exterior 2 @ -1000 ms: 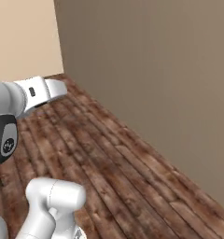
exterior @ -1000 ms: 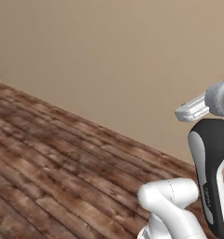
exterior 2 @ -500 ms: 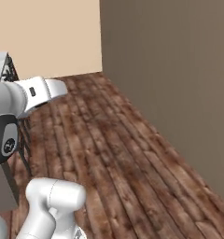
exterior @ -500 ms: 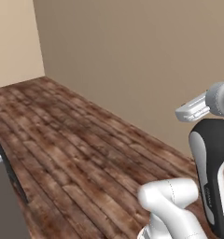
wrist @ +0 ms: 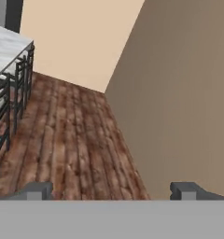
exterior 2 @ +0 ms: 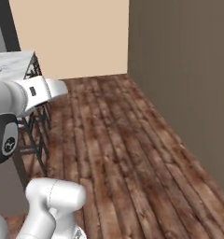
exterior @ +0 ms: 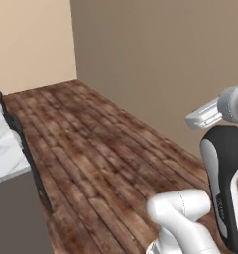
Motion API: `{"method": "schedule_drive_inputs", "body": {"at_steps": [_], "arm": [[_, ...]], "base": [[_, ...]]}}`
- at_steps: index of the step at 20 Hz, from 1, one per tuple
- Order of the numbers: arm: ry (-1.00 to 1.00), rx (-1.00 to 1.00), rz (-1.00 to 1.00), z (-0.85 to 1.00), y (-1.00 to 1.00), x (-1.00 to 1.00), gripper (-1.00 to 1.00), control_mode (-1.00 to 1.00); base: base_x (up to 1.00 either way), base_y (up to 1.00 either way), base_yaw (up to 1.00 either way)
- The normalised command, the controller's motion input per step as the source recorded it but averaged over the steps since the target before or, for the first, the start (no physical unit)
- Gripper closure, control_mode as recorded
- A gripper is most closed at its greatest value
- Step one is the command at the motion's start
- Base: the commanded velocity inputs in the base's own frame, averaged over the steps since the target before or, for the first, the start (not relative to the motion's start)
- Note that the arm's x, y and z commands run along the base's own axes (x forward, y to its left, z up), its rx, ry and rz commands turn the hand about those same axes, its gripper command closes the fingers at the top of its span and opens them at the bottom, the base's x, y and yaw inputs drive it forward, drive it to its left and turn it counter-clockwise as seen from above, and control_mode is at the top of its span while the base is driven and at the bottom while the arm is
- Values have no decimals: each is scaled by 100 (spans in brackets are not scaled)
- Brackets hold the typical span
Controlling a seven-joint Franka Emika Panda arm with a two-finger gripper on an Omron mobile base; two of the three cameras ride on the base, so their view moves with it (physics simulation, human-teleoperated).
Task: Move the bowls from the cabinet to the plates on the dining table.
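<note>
Gripper (wrist: 111, 190) spread wide, nothing between the fingers; two dark fingertips (wrist: 37, 190) far apart at the bottom of the hand view, aimed down at wooden plank floor (wrist: 72, 140) near a room corner. Grey-brown wall (wrist: 184, 93) on the right, meeting a beige wall (wrist: 81, 42) further back.

Dining table (wrist: 6, 46) at the left edge of the hand view: white grey-veined marble top, black metal chair frames (wrist: 11, 102) standing just beside its edge. Same marble edge (exterior: 4, 154) at far left in the left base view, above a grey side panel, dark frame along it. In the right base view, marble corner (exterior 2: 13, 60) at upper left behind the white arm (exterior 2: 34, 93), black frames (exterior 2: 37, 126) below it.

Floor bare and brown across both base views. Arm elbow low and near, forearm raised, well apart from the table.
</note>
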Motion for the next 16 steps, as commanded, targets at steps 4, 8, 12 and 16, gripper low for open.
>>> {"method": "schedule_drive_inputs", "body": {"at_steps": [4, 8, 12, 16], "arm": [[0, 0, 0, 0, 0, 0, -100, 100], [0, 0, 0, 0, 0, 0, -100, 100], [0, 0, 0, 0, 0, 0, -100, 100], [0, 0, 0, 0, 0, 0, -100, 100]], "base": [[-5, 48, 37], [-19, 39, 42], [-32, 29, 46], [-21, 33, 45]]}}
